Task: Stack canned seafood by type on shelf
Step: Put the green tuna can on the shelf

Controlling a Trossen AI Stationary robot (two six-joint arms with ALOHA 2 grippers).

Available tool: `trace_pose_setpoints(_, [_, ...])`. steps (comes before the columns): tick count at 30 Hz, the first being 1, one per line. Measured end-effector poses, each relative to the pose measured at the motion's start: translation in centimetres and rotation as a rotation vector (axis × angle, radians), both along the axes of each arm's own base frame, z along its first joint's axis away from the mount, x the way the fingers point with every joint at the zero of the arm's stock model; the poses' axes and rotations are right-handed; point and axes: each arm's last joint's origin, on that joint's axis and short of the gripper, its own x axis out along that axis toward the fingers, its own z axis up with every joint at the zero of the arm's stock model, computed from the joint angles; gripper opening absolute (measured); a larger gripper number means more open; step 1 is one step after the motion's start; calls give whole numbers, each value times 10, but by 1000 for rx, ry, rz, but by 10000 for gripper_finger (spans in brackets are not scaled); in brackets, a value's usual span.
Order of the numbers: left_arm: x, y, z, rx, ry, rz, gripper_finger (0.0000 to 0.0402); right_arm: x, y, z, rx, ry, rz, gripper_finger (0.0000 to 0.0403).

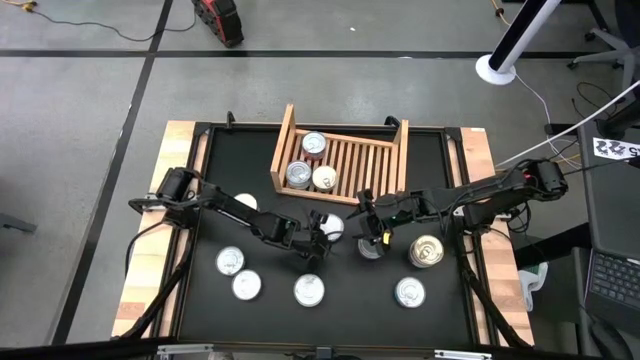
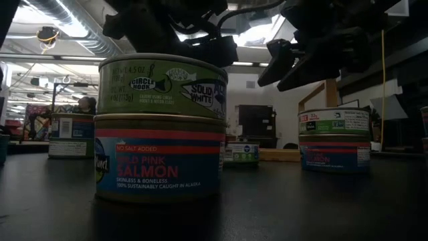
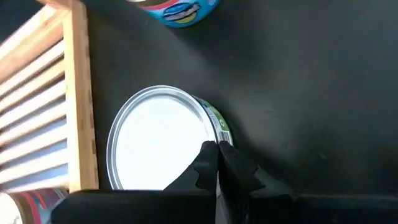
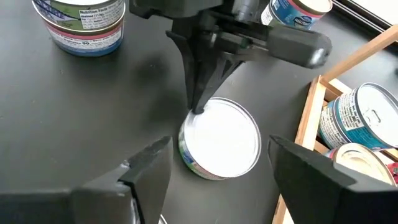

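A green-labelled tin (image 4: 221, 138) with a plain silvery lid sits on the black table (image 1: 440, 165) just beside the wooden shelf (image 1: 340, 152); the left pincer (image 4: 199, 102), closed, touches its rim; the right pincer (image 4: 217, 165) hangs open

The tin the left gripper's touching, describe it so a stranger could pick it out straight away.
Start at the wooden shelf and come just off its front edge onto the black mat. There a green-labelled tin sits alone, the shut left gripper on its rim. Unlike nearby stacked tins, it is single with a plain, tabless lid.
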Motion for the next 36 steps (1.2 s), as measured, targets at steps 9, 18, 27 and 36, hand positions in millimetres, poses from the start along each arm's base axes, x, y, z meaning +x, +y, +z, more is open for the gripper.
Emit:
trace_pose_setpoints(9, [3, 8, 6, -128, -82, 175, 0, 6, 1, -16, -9, 57, 0, 262])
trace_pose_setpoints(18, [1, 12, 25, -232, -167, 287, 0, 8, 1, -21, -16, 72, -5, 262])
trace_pose_setpoints(27, [2, 27, 37, -325, -238, 403, 0, 11, -1, -18, -57, 30, -60, 262])
trace_pose_setpoints(36, [6, 40, 40, -369, -279, 437, 0, 12, -3, -19, -103, 17, -118, 262])
